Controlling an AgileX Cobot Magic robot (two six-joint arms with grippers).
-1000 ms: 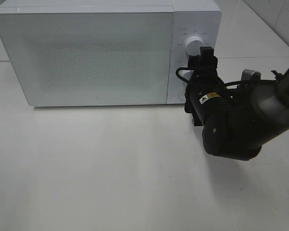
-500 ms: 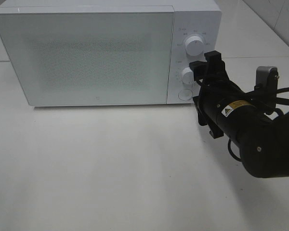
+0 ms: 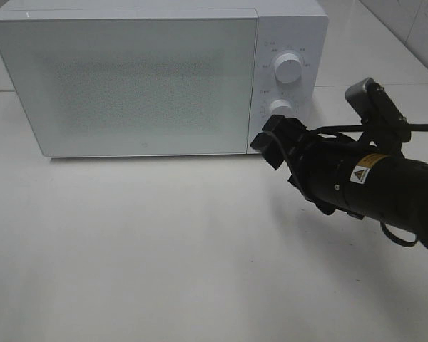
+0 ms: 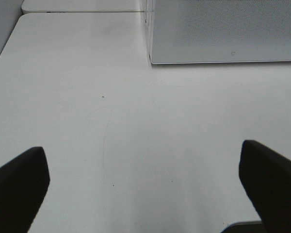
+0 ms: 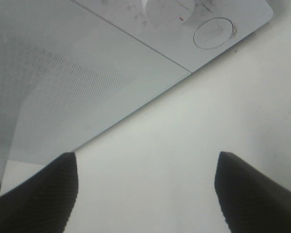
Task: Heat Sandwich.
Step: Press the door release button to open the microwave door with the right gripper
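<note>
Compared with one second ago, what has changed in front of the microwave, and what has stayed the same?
The right gripper moved down the control panel, from around the lower knob to the panel's bottom corner, and the arm swung lower. Its jaws are open and took hold of nothing. The microwave stayed in place, door shut.

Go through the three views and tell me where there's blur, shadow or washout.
Exterior high: even light, sharp; the right gripper casts a faint soft shadow on the table. Left wrist: the left gripper is blurred black corners, table washed pale. Right wrist: fingers dark and unfocused, microwave door fairly sharp, thin shadow beneath.
</note>
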